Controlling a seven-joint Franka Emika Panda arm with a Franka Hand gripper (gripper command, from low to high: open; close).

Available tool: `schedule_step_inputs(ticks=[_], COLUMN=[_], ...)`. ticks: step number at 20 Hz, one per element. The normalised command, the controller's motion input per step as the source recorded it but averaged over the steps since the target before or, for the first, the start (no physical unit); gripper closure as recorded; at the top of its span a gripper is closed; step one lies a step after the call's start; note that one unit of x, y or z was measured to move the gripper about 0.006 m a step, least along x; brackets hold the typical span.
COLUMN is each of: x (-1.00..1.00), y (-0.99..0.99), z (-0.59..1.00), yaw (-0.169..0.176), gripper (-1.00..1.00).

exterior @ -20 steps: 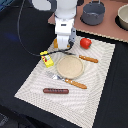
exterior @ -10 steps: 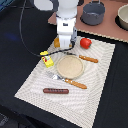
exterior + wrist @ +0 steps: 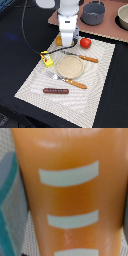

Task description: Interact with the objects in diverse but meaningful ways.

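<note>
**Gripper down over bread at mat's far edge**

Nearest: sausage (image 3: 56,91) lying flat on the striped mat (image 3: 30,82). Beyond it, fork (image 3: 68,81), then round plate (image 3: 70,66), empty, with packet (image 3: 47,59) toward the exterior view's left. Knife (image 3: 81,57) past the plate. Tomato (image 3: 86,43) at the far edge, just beside the gripper (image 3: 67,42). Bread (image 3: 67,193) fills the wrist view, between the fingers; whether they are clamped on it, cannot tell. Grey pan (image 3: 93,13) farthest, off the mat.
</note>
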Motion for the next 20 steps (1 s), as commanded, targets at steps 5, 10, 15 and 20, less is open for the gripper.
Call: schedule_step_inputs(ticks=[5,10,15,20], x=[-0.01,0.03,0.07,0.05], y=[-0.47,-0.95,-0.98,-0.89], z=[0.52,0.07,0.05,0.05], yaw=[0.000,0.000,0.000,-0.020], gripper=[1.00,1.00,1.00,1.00])
